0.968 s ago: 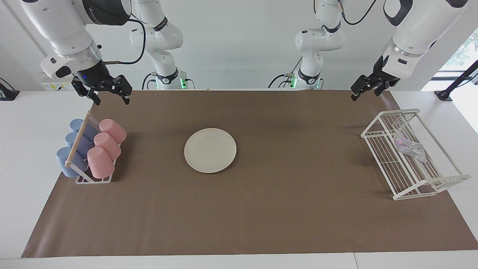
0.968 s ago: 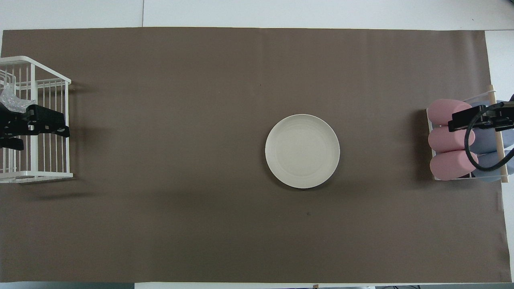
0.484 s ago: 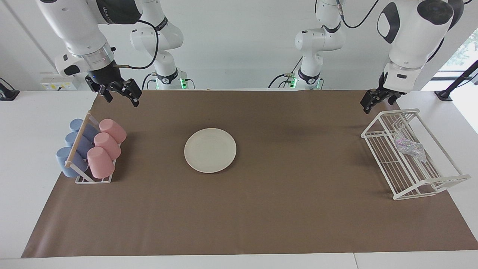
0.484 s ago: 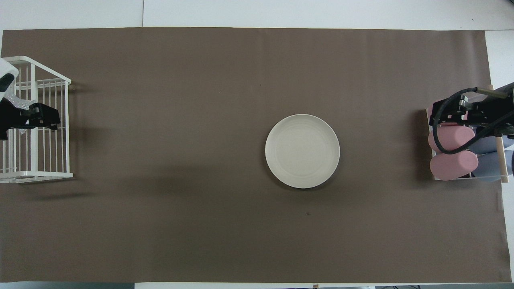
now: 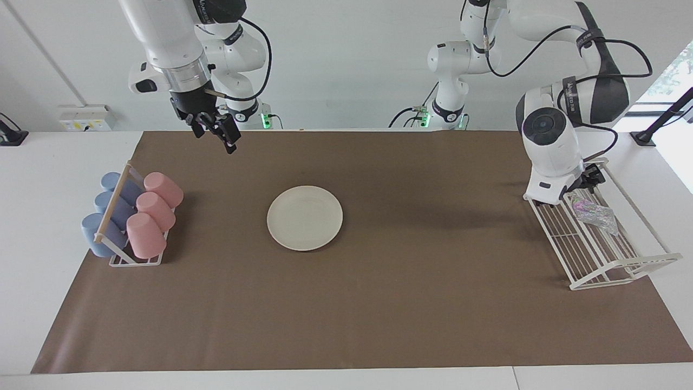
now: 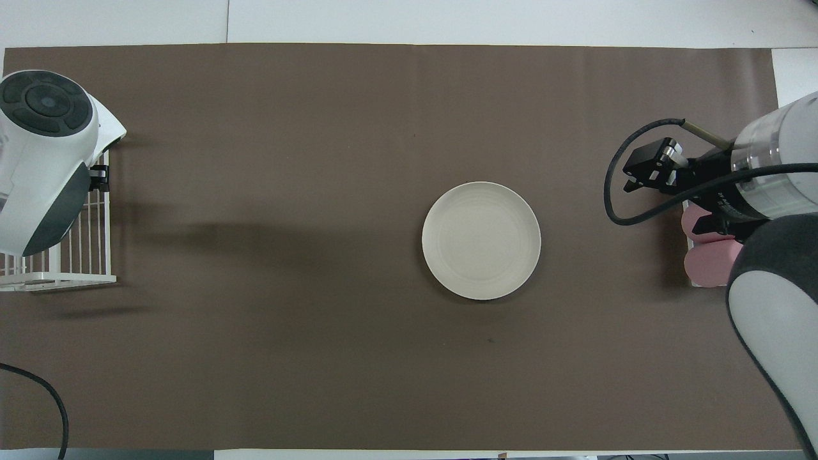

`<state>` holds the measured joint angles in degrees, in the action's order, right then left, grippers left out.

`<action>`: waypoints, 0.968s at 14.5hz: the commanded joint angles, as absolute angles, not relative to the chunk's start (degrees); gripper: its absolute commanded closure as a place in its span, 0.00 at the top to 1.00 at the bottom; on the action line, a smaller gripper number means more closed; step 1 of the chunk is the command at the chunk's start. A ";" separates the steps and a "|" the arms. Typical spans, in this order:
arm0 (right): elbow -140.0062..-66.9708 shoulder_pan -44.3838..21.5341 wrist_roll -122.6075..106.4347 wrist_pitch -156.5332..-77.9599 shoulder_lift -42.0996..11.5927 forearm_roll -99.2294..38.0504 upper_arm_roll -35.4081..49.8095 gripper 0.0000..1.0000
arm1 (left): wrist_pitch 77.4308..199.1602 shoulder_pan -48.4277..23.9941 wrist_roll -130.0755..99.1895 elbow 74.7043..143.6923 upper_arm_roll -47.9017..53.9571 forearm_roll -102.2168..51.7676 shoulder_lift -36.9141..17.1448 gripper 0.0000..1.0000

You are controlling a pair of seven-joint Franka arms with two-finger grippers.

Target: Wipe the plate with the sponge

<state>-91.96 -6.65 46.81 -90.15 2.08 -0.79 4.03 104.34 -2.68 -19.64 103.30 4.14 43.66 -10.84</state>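
Brown mat (image 5: 379, 303) bore the plate (image 5: 305, 218); left gripper (image 5: 590, 179) — open, empty — beside the sponge (image 5: 594, 214); right gripper (image 5: 216, 130) open, raised.

The right arm comes down from its base with the forearm near vertical and the wrist angled inward. The right gripper (image 5: 216, 131) hangs in the air, its fingers (image 5: 229, 142) spread apart and holding nothing. The left arm folds at the elbow, its forearm pitched steeply down. The left gripper (image 5: 590, 179) sits low under the bulky wrist (mostly hidden by it), jaws wide.
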 commanded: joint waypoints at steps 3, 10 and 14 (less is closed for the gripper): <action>-87.82 -11.14 64.11 -90.17 -0.60 -1.14 6.68 1.00 | 108.10 -2.81 -24.43 105.91 3.69 53.16 -12.92 1.00; -68.22 -21.52 88.04 -87.01 -17.03 -0.97 6.59 1.00 | 108.98 -2.20 -24.79 105.82 3.69 53.35 -12.92 0.31; -62.32 -28.46 97.11 -87.36 -22.41 0.17 5.80 1.00 | 109.34 -1.67 -24.70 105.21 3.69 53.44 -13.27 0.00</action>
<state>-67.89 -25.92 94.00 -89.57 -19.03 -0.72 6.40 107.96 -2.10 -23.85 104.59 3.68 52.20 -13.81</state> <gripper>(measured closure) 0.000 0.907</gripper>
